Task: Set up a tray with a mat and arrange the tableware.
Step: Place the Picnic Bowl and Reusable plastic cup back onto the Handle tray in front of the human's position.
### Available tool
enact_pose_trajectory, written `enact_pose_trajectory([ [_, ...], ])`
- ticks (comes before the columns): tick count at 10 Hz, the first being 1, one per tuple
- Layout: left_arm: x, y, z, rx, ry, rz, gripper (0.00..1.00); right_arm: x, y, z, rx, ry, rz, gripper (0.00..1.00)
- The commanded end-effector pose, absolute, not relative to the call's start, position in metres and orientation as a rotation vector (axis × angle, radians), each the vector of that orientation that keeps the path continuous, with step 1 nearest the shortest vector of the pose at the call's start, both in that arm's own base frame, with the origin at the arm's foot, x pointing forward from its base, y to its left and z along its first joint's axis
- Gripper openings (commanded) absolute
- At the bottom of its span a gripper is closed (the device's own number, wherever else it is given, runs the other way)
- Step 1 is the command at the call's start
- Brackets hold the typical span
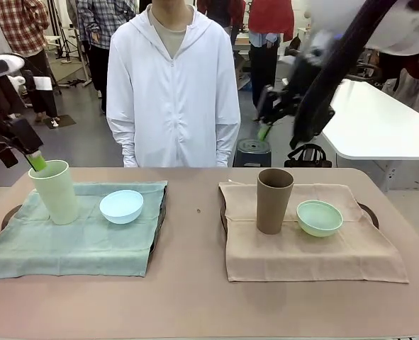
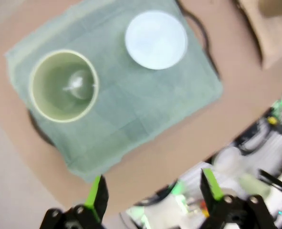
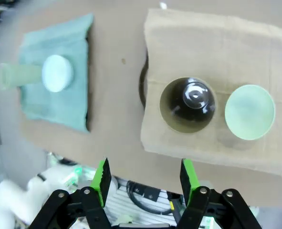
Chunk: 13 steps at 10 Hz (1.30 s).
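On the left, a green mat [image 1: 74,241] covers a dark tray [image 1: 9,214]. A pale green tumbler [image 1: 55,191] and a light blue bowl [image 1: 121,206] stand on it. On the right, a beige mat [image 1: 308,248] covers a second tray [image 1: 369,211], with a brown tumbler [image 1: 274,200] and a mint green bowl [image 1: 319,217] on top. My left gripper [image 1: 33,160] hovers in front of the pale green tumbler [image 2: 63,86] and is open [image 2: 153,188] with nothing in it. High above the brown tumbler [image 3: 187,105], my right gripper [image 1: 266,129] is open and empty [image 3: 145,175].
A person in a white hooded jacket [image 1: 174,92] stands at the far side of the brown table [image 1: 195,297], arms down. A strip of bare table runs between the two trays and along the front edge. A white table [image 1: 379,120] stands behind on the right.
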<state>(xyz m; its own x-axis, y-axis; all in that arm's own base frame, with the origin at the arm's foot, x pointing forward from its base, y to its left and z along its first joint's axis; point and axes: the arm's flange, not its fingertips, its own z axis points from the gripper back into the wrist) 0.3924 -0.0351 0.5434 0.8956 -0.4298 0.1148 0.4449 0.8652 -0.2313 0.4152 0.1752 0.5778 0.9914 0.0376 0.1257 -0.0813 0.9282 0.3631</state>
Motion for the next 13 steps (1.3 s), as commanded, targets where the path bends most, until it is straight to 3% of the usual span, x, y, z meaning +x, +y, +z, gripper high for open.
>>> enact_pose_trajectory([
  [1, 0.397, -0.004, 0.566, -0.484, -0.012, -0.476, 1.00, 0.393, 0.094, 0.576, 0.572, -0.034, 0.101, 0.76],
  [4, 0.411, 0.063, 0.582, -0.805, 0.022, -0.485, 1.00, 0.355, -0.008, 0.561, 0.822, -0.062, 0.088, 0.76],
  [7, 0.419, 0.134, 0.575, -1.040, -0.038, -0.454, 1.00, 0.318, -0.079, 0.528, 1.025, -0.131, -0.013, 0.76],
  [13, 0.400, 0.265, 0.527, -1.168, -0.184, -0.148, 1.00, 0.251, -0.158, 0.492, 1.252, -0.309, -0.158, 0.76],
])
